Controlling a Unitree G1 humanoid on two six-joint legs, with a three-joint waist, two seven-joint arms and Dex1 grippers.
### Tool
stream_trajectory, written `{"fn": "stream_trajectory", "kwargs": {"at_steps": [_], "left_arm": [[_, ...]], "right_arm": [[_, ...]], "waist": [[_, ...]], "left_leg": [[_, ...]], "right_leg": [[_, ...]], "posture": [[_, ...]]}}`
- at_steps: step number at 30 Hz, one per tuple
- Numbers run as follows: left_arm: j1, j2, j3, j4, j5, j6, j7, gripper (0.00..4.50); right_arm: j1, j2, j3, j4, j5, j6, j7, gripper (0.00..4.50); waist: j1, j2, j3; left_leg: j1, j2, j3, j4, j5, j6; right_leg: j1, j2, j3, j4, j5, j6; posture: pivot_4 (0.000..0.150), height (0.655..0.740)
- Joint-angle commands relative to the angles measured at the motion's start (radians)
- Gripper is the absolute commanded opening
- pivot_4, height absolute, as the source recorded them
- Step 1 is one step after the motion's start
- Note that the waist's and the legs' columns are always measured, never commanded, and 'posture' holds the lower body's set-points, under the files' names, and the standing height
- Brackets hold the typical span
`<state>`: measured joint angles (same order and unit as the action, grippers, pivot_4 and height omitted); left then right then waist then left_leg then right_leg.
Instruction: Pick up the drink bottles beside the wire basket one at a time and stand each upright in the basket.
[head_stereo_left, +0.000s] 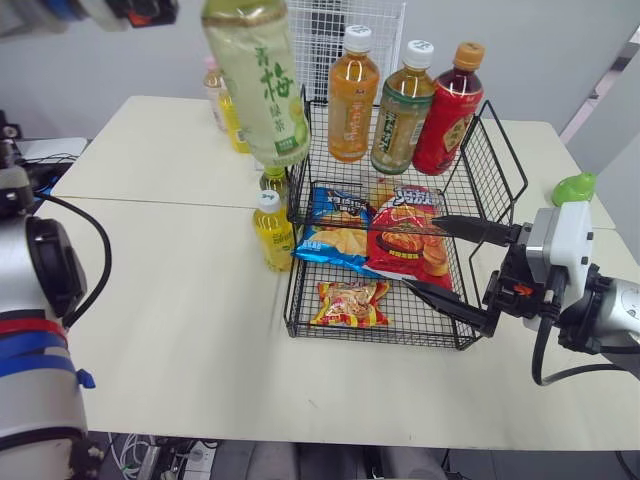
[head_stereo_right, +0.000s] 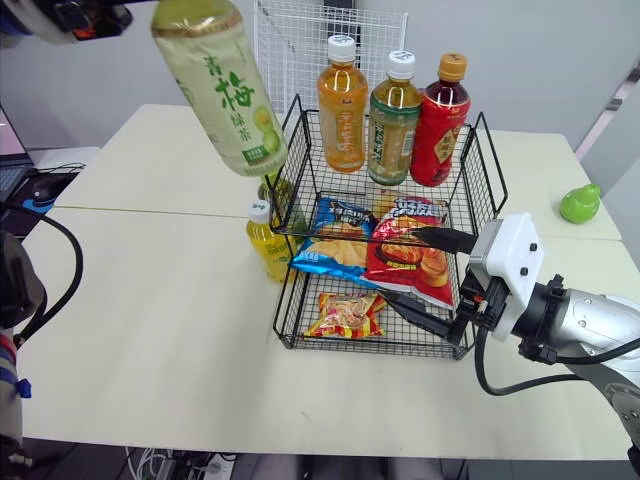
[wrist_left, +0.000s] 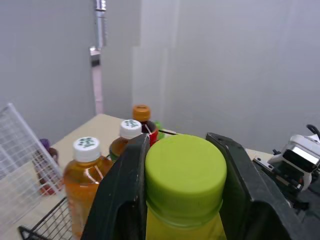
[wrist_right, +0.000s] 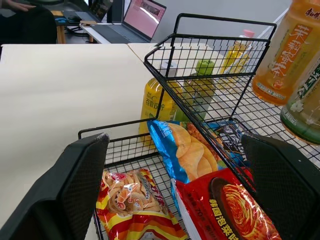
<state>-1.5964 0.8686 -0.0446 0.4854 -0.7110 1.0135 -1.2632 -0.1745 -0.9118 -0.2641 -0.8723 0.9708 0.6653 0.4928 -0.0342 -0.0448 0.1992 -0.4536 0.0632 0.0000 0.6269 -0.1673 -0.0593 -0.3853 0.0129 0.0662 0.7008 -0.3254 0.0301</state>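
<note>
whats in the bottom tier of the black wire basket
The lower tier of the wire basket holds three snack bags: a blue chip bag, a red bag and a small red-and-yellow packet. Anything under the bags is covered.

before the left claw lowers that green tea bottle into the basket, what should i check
1. Grip: left claw shut on the cap of the green tea bottle: ok.
2. Bottle upright: it hangs tilted: not ok.
3. Bottle over the wire basket: it seems left of the basket: not ok.
4. Room on the upper shelf: three bottles stand at the back, the front is bare: ok.
5. Right claw out of the way: open, but its fingers reach over the basket's front right: not ok.
</note>
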Motion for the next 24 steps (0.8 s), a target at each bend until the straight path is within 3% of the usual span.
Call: {"fn": "stream_trajectory", "kwargs": {"at_steps": [1,10,12,14,24], "left_arm": [[-0.071,-0.064,-0.001,0.01,0.028,-0.07,-0.074,1.39],[-0.06,-0.301,-0.019,0.063,0.14,-0.234,-0.055,1.39],[-0.05,-0.351,-0.024,0.07,0.164,-0.269,-0.04,1.39],[-0.049,-0.407,-0.016,0.09,0.173,-0.277,-0.014,1.39],[-0.038,-0.585,-0.028,0.179,0.274,-0.405,0.065,1.39]], "right_arm": [[0.001,0.011,-0.053,-0.051,0.048,-0.018,-0.034,4.5],[0.016,0.007,-0.11,-0.056,0.135,-0.005,-0.119,4.5],[0.028,-0.078,-0.336,0.03,0.296,0.032,-0.048,4.5],[0.053,-0.142,-0.477,0.085,0.364,0.068,0.024,4.5],[0.141,-0.173,-0.573,0.081,0.386,0.081,0.048,4.5]], "waist": [[0.001,0.0,0.0],[0.004,0.0,0.0],[0.005,0.002,0.001],[0.007,0.005,0.003],[-0.001,0.006,0.002]], "left_leg": [[0.0,0.0,0.0,0.0,0.0,0.0],[-0.001,-0.001,0.0,0.001,0.0,0.0],[-0.001,-0.001,0.0,0.001,0.0,0.0],[-0.002,-0.003,0.001,0.001,0.0,0.0],[-0.001,-0.003,0.001,0.002,0.0,0.0]], "right_leg": [[0.0,0.0,0.0,0.0,0.0,0.0],[0.0,0.0,0.0,0.001,0.001,-0.001],[0.0,0.0,0.001,0.001,0.001,-0.001],[0.0,-0.002,0.002,0.001,0.001,-0.001],[0.0,0.0,0.003,0.003,0.001,-0.001]], "posture": [[0.15,0.736],[0.15,0.736],[0.15,0.736],[0.15,0.736],[0.15,0.736]]}}
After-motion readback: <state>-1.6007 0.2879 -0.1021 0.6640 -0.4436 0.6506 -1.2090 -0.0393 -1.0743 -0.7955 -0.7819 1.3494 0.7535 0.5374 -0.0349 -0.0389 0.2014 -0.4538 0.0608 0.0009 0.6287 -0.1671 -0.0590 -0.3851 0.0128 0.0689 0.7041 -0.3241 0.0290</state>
